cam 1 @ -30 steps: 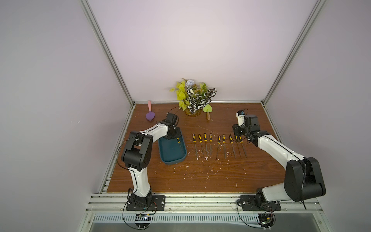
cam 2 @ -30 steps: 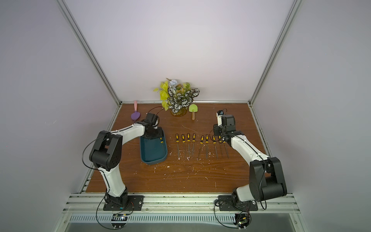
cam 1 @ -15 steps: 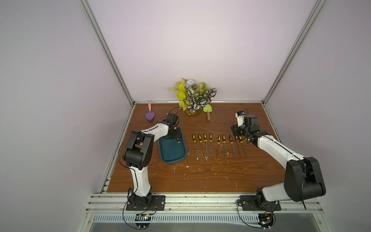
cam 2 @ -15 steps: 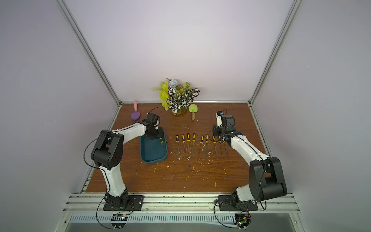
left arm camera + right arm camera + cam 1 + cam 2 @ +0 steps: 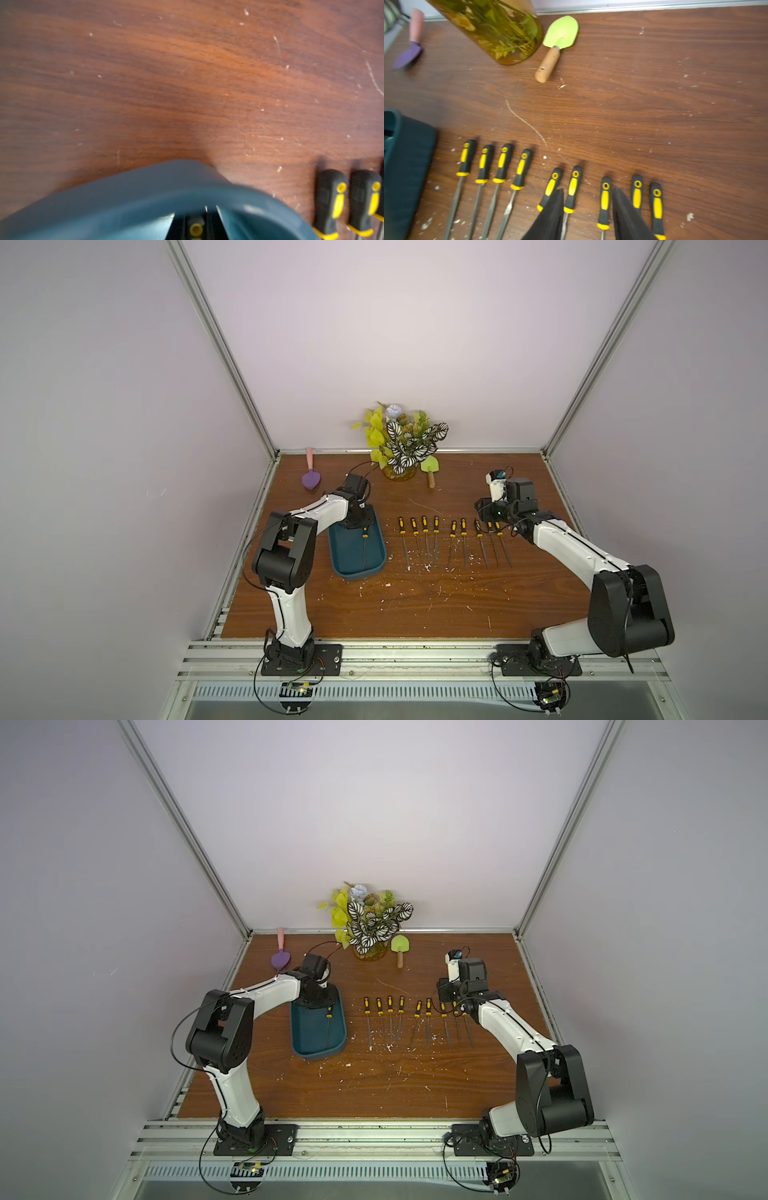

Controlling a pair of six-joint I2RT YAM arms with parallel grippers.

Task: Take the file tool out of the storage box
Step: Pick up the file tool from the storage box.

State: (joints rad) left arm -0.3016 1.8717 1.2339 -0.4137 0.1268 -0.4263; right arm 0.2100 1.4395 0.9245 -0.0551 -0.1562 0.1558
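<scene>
Tabletop (image 5: pixel 187 83), wrist view alone shows left claw (image 5: pixel 195 218) pinching file tool (image 5: pixel 195 229), right claw (image 5: pixel 588 190) spread

2 top views look down from high on the whole surface (image 5: pixel 415 614). Wrist views sit close behind the left pincer (image 5: pixel 195 216) and right pincer (image 5: pixel 588 189), facing past the tips; both show the storage box (image 5: pixel 124 197).

Tabletop (image 5: pixel 415 605): brown wood-grain, scattered with white flecks. Lying on it:
- storage box (image 5: pixel 359 574), dark teal, left of centre
- nine files (image 5: pixel 453 526), black-and-yellow handles, in a row beside the box
- glass vase of foliage (image 5: pixel 400 472), at the back
- green trowel (image 5: pixel 430 467), just beside the vase
- purple scoop (image 5: pixel 311 480), back left
</scene>
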